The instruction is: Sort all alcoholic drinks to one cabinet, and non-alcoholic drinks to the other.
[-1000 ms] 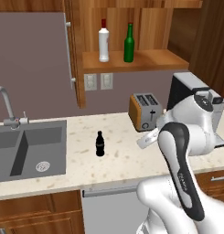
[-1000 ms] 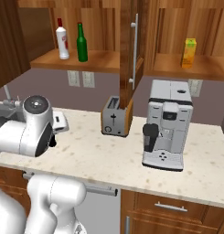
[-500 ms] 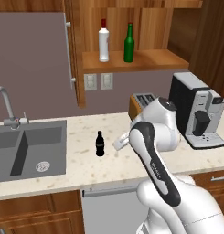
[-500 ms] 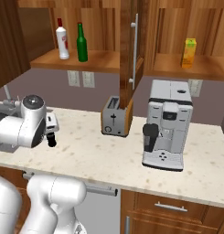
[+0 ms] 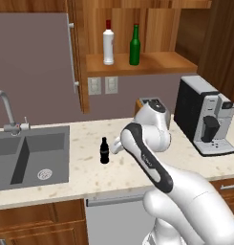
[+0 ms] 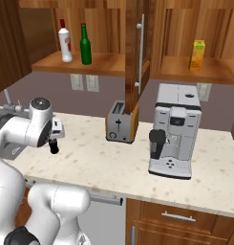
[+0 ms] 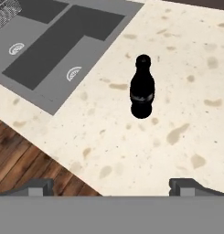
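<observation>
I see the small black cola bottle (image 7: 142, 87) standing upright on the speckled counter (image 7: 186, 114), near the double sink (image 7: 49, 41), with nothing touching it. My gripper (image 7: 111, 185) hangs above it with its fingers spread wide and empty, well apart from the bottle. Up on the left cabinet shelf (image 5: 152, 64), the white bottle with red cap (image 5: 108, 43) and the green glass bottle (image 5: 134, 46) stand side by side. The juice carton (image 6: 197, 55) sits in the right cabinet, above the coffee machine (image 6: 173, 129).
</observation>
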